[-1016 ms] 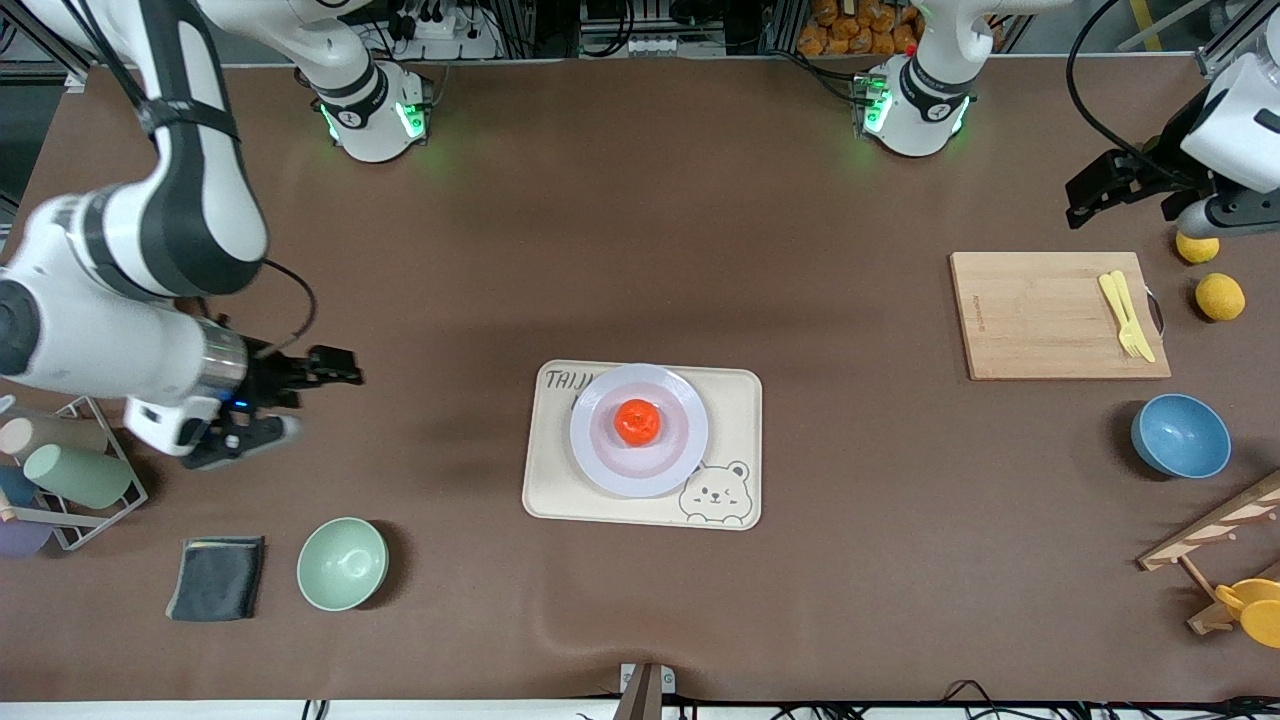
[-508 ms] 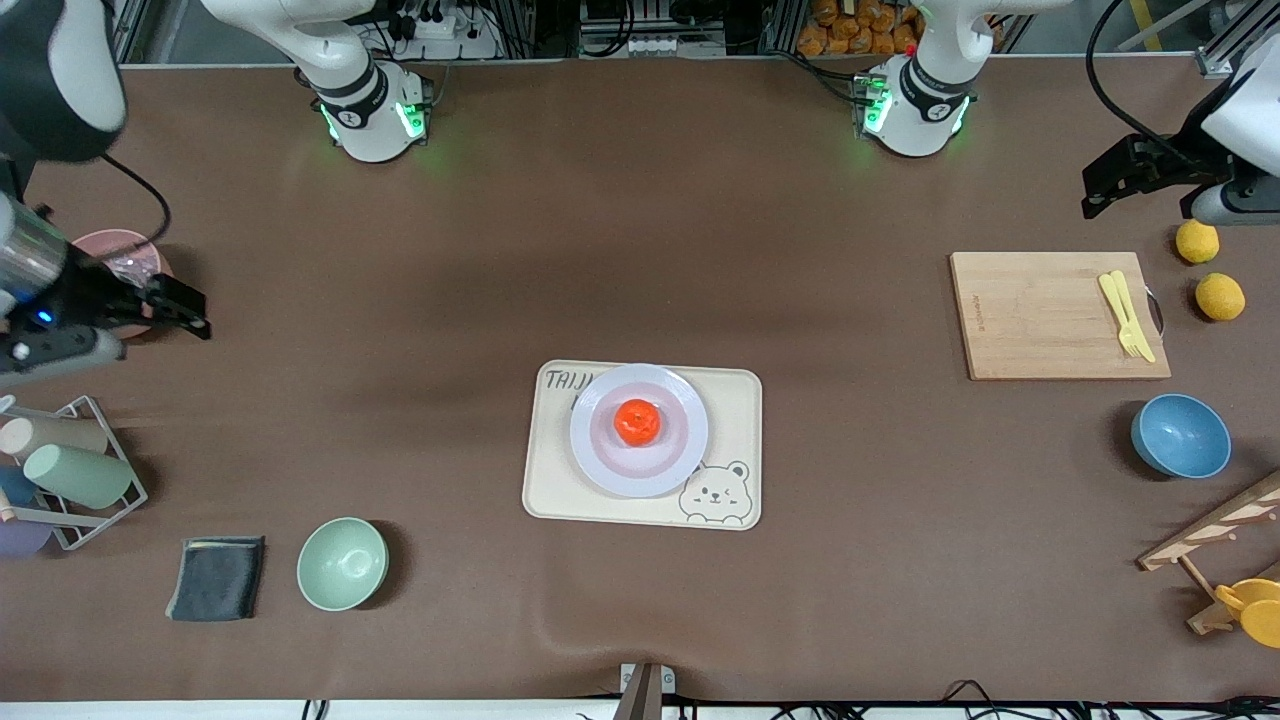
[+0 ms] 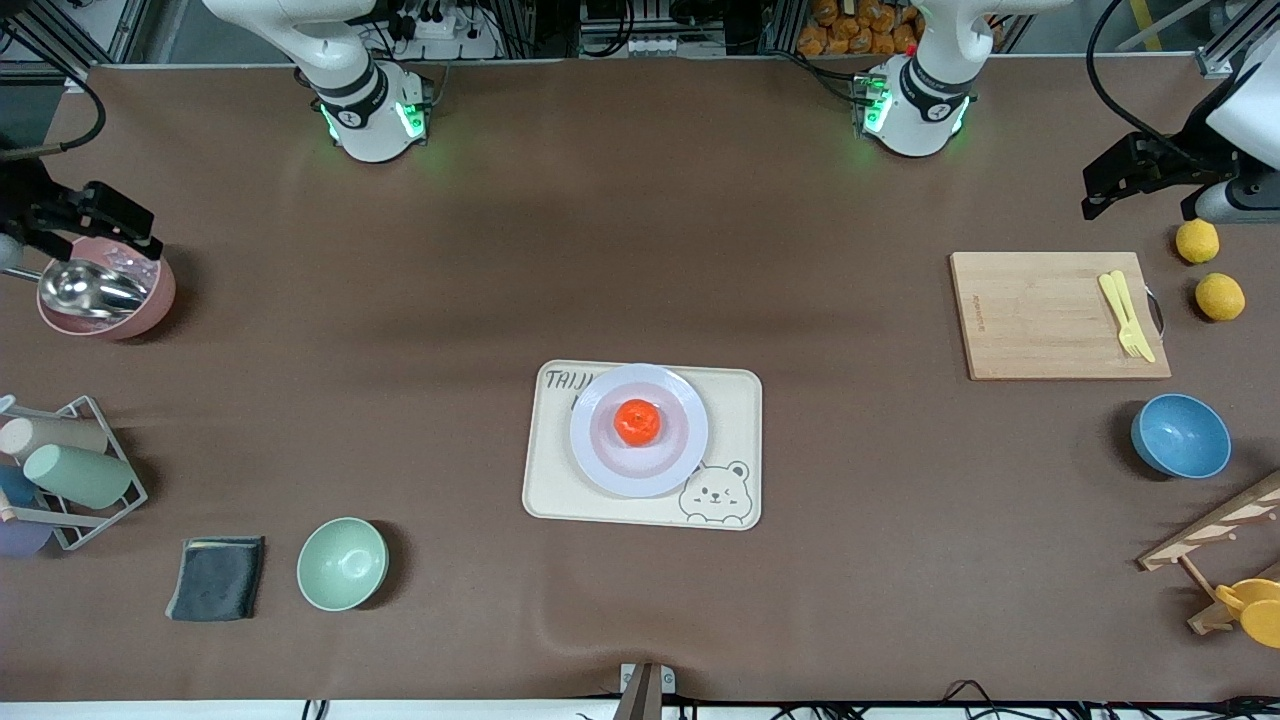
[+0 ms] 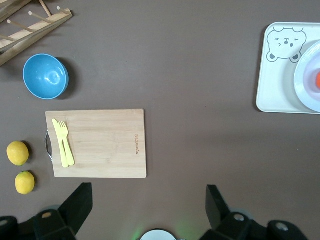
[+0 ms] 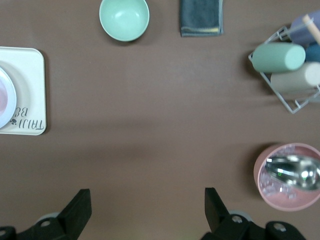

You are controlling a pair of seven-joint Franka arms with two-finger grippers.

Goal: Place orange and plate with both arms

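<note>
- Front view — orange (image 3: 637,422) sits in the middle of the plate (image 3: 639,430), which rests on the bear tray (image 3: 735,420) at mid-counter (image 3: 640,250). Left gripper (image 3: 1125,178) hangs over the counter's edge at the left arm's end, near the two lemons (image 3: 1197,241) and the cutting board (image 3: 1058,315); right gripper (image 3: 95,215) hangs over the pink bowl (image 3: 105,297) with a metal scoop in it, at the right arm's end. Both are well apart from the plate.
- Left wrist view — left gripper (image 4: 148,202) is spread wide and empty; cutting board (image 4: 99,143), blue bowl (image 4: 45,76) and a corner of the tray (image 4: 280,65) lie below.
- Right wrist view — right gripper (image 5: 146,207) is likewise spread and empty, with the mint bowl (image 5: 124,18), grey cloth (image 5: 201,16) and cup rack (image 5: 290,65) in sight.
- Judgement: placement looks complete — the step in hand is retreat. Done well, it means keeping each gripper high and clear of the bowl and lemons, and leaving the tray undisturbed.
</note>
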